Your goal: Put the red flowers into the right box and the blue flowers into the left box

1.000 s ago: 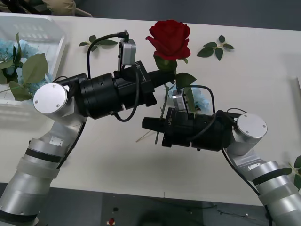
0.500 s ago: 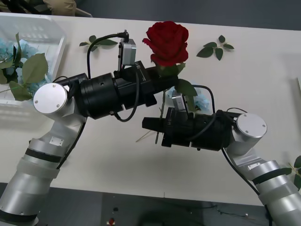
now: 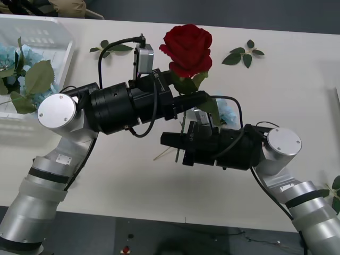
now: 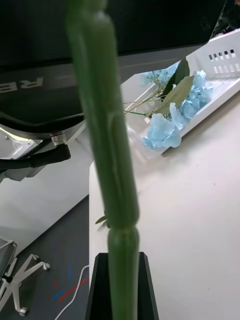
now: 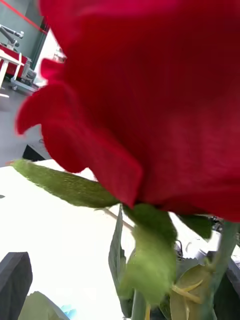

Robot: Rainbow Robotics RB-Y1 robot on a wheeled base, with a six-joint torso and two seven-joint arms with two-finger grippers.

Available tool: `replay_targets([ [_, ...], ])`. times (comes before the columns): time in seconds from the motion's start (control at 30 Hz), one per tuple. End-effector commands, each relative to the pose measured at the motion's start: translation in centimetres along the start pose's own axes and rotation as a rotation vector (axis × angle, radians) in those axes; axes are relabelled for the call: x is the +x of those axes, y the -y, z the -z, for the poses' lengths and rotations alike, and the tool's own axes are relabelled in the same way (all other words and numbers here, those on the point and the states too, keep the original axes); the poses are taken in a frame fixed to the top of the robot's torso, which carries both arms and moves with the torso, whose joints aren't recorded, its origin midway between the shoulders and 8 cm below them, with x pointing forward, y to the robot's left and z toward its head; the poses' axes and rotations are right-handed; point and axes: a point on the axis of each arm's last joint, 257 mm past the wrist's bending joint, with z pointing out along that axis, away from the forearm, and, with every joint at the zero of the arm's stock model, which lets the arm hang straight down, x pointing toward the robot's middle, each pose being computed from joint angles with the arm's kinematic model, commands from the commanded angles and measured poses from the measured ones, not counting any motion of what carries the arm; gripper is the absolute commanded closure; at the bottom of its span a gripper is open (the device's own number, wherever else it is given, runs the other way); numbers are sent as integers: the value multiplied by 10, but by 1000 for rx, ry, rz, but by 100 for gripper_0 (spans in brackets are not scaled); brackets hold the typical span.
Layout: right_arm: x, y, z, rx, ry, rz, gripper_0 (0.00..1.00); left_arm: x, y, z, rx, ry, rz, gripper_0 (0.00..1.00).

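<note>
The left gripper (image 3: 179, 91) holds a red rose (image 3: 187, 43) upright above the table's centre. The right gripper (image 3: 171, 143), at five o'clock, clamps its stem (image 4: 107, 150). Blue flowers (image 3: 10, 56) lie in the white basket (image 3: 50, 34) at ten o'clock.

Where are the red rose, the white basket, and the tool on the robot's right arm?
red rose (image 3: 187, 49), front view, middle of the bloom.
white basket (image 3: 62, 36), front view, its right rim.
right tool (image 4: 119, 280), right wrist view, black fingers around the green stem.

Rose stem (image 3: 184, 114) hidden behind arms; left box (image 3: 50, 37) cropped.
</note>
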Motion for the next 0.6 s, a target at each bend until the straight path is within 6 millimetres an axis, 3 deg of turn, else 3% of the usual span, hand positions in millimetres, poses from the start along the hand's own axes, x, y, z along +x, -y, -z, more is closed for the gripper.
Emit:
replay_targets([
  [0.03, -18, 1, -1, -3, 9, 31, 100, 7, 9, -5, 14, 24, -10, 0],
  [0.17, -9, 14, 18, 29, -34, 43, 100, -7, 1, 12, 9, 53, 11, 0],
  [0.37, -4, 39, 59, 107, -73, 54, 100, 2, -21, 52, -42, 7, 12, 0],
  [0.6, -2, 68, 142, 218, -130, 76, 100, 25, -39, 100, -100, -79, 33, 0],
])
